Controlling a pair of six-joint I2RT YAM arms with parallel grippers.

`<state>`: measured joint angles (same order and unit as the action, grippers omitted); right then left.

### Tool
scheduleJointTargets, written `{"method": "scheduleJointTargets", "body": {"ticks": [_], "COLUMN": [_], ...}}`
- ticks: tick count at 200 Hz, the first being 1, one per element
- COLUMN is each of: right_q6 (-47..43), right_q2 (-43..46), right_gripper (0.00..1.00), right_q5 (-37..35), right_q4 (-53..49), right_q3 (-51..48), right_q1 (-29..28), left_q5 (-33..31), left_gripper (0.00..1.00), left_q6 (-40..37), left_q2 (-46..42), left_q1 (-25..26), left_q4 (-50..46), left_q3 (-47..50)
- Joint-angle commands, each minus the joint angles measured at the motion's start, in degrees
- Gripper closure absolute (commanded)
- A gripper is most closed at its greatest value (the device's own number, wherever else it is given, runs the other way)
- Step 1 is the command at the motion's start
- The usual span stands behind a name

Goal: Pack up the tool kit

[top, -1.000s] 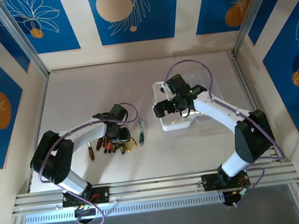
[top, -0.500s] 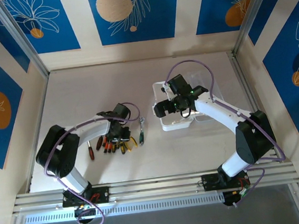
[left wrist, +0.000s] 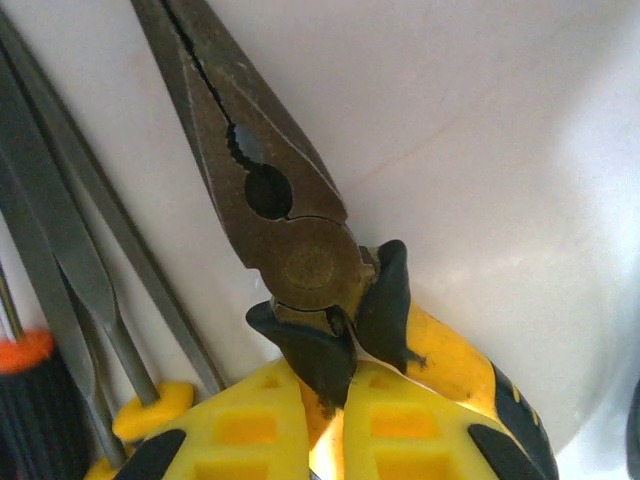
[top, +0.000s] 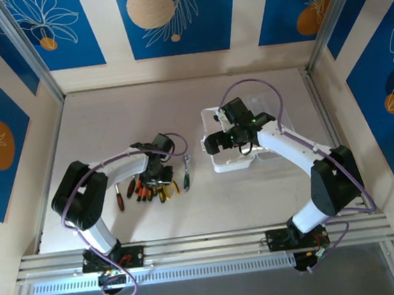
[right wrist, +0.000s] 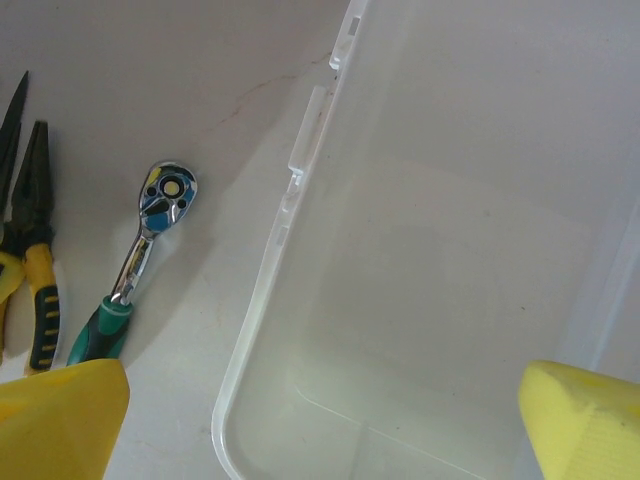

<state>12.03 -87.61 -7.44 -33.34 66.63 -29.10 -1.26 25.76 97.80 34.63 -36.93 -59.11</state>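
Top external view: an aluminium rail [top: 206, 245] edges the near side of the pale table [top: 110, 114]; left of centre, the left gripper [left wrist: 330, 425] is pinched narrow on yellow-handled pliers [left wrist: 290, 250]; the ratchet [right wrist: 150, 240] lies near the case [right wrist: 300, 170], left of the wide-spread right gripper [right wrist: 322, 420]; blue floral wall panels [top: 170, 17] stand behind.

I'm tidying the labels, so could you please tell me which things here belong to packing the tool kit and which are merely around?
Part of the job: case, pliers, ratchet, screwdrivers.
Just around: blue patterned wall panels, purple cables.
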Motion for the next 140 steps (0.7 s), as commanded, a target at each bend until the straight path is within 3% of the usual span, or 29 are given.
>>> {"method": "scheduleJointTargets", "body": {"ticks": [1, 40, 63, 95, 140], "right_q6": [-1.17, -1.15, -0.4, 0.63, 3.12], "right_q2": [3.06, 7.6, 10.45, 11.53, 11.5], "right_gripper": [0.0, 0.03, 0.07, 0.19, 0.36], "right_q5": [1.91, 4.89, 9.74, 15.77, 18.93], "right_q4": [-2.05, -0.5, 1.76, 3.73, 6.94], "right_q3": [1.79, 0.97, -0.13, -0.19, -1.06], "right_q1": [0.41, 0.71, 1.39, 1.59, 1.51], "left_q5": [-3.13, 1.45, 7.41, 16.69, 23.05], "left_gripper": [1.0, 1.0, 1.0, 1.0, 1.0], "left_q6": [-4.18, -7.26, -8.69, -8.89, -6.73], "left_q2": [-1.75, -5.11, -6.04, -5.3, -4.13], "left_q1": [0.27, -0.28, -0.31, 0.03, 0.82], "left_q4": [0.72, -0.76, 1.13, 6.24, 13.28], "left_q3": [-5.86, -13.77, -17.55, -21.5, -23.15]}}
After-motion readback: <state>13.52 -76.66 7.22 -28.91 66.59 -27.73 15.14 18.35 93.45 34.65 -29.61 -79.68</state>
